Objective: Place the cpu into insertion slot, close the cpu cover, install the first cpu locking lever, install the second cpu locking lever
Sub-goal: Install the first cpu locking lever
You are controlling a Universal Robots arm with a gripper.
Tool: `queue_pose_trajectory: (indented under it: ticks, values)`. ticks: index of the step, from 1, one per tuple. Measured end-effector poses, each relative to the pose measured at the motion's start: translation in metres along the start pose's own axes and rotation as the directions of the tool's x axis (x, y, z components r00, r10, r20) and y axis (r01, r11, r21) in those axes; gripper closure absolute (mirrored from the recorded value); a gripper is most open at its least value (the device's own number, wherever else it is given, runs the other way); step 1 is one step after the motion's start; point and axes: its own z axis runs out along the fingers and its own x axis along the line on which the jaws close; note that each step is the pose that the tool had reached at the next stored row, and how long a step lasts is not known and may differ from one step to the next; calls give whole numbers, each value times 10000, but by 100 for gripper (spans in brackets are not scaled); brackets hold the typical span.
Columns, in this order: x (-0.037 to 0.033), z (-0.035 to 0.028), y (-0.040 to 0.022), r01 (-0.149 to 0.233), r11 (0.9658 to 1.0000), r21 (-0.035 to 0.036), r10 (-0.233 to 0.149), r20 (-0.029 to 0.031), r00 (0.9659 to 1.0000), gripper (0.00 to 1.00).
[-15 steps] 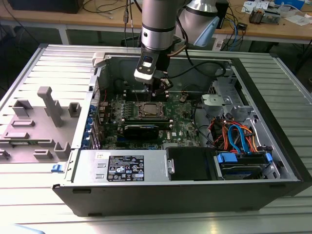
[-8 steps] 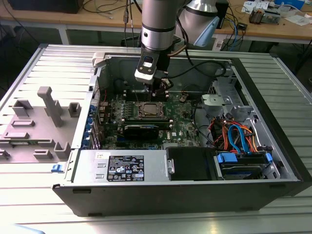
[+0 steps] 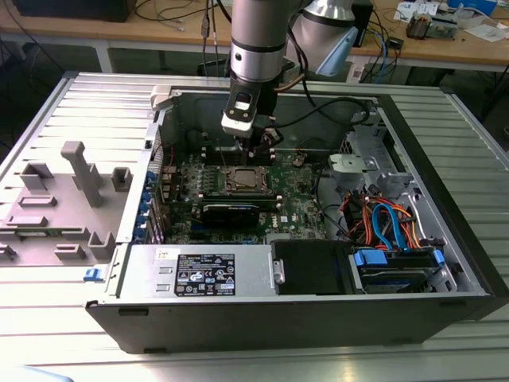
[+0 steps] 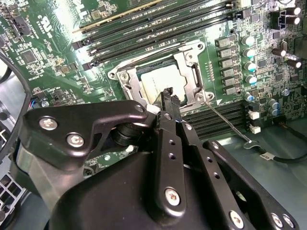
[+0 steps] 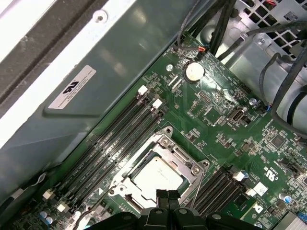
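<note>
1. The gripper [image 4: 169, 97], fingers pressed together and holding nothing, hangs just above the socket's [image 4: 125, 76] edge, a pose suited to pushing rather than grasping.
2. The chip [image 5: 158, 175] lies seated in the socket, with the cover [image 5: 169, 140] apparently down over its edges.

Open grey metal computer case [image 3: 445, 199] sits on the ribbed aluminium table [image 3: 477, 127], grey plastic fixture [image 3: 71, 191] beside it at the exterior view's left. Inside, silver-grey power-supply box [image 3: 203, 274] along the wall nearest the camera, blue-and-orange cable bundle [image 3: 390, 227] at the exterior view's right, green motherboard [image 3: 298, 199] behind. Mid-board, the small silvery square cpu [image 5: 158, 175] lies in the silver-rimmed insertion slot [image 3: 242, 181], thin silvery windowed cpu cover [image 5: 182, 158] flat around it, long black memory slots [image 5: 112, 146] on both sides, black gripper [image 5: 167, 195] just above the slot's edge.
</note>
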Motion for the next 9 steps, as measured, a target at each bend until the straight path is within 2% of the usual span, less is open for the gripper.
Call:
queue_pose_trajectory:
  ticks: [9]
  values:
    - [0,0,0,303,9995,-7,-303,10,9995,89]
